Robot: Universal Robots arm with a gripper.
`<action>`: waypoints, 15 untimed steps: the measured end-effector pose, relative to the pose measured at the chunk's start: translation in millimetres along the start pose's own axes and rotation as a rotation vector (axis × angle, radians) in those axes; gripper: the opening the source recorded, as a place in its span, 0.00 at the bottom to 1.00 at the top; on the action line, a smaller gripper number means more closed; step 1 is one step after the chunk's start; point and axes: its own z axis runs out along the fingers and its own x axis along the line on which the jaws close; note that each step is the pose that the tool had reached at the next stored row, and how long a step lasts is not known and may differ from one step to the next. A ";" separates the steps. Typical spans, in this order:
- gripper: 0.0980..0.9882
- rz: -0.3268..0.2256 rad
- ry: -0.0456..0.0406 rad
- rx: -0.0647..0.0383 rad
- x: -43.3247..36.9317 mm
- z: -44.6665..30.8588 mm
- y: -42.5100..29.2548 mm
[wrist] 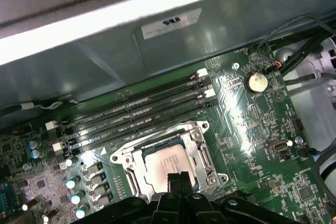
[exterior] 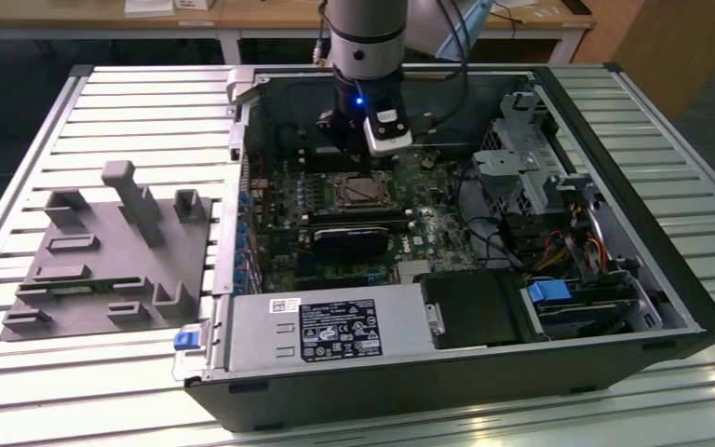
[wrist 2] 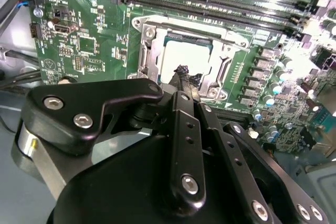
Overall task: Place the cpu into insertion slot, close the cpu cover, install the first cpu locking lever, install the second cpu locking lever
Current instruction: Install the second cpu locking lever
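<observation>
The cpu (wrist: 164, 162) lies flat in the insertion slot (exterior: 360, 191) on the green motherboard, its silvery top (wrist 2: 184, 55) showing through the window of the cpu cover (wrist: 202, 150). The cover's metal frame (wrist 2: 149, 51) lies down around the chip. My gripper (wrist: 179, 180) hangs just above the near edge of the socket, its black fingertips (wrist 2: 182, 72) pressed together with nothing between them. In the exterior view the gripper (exterior: 365, 169) stands upright over the socket inside the open case. I cannot make out the locking levers clearly.
Long black memory slots (wrist: 136, 111) run beside the socket. A black heatsink block (exterior: 347, 240) sits nearer the power supply (exterior: 320, 331). The drive cage (exterior: 544, 177) and cables fill the case's right side. A grey fixture plate (exterior: 103, 251) lies on the slatted table at the exterior view's left.
</observation>
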 end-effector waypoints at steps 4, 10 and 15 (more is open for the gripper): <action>0.01 0.000 0.0000 0.000 -2.2 -0.4 -5.7; 0.01 0.000 0.0000 0.000 -6.0 -1.1 -15.7; 0.01 0.000 0.0000 0.000 -9.3 -1.7 -24.2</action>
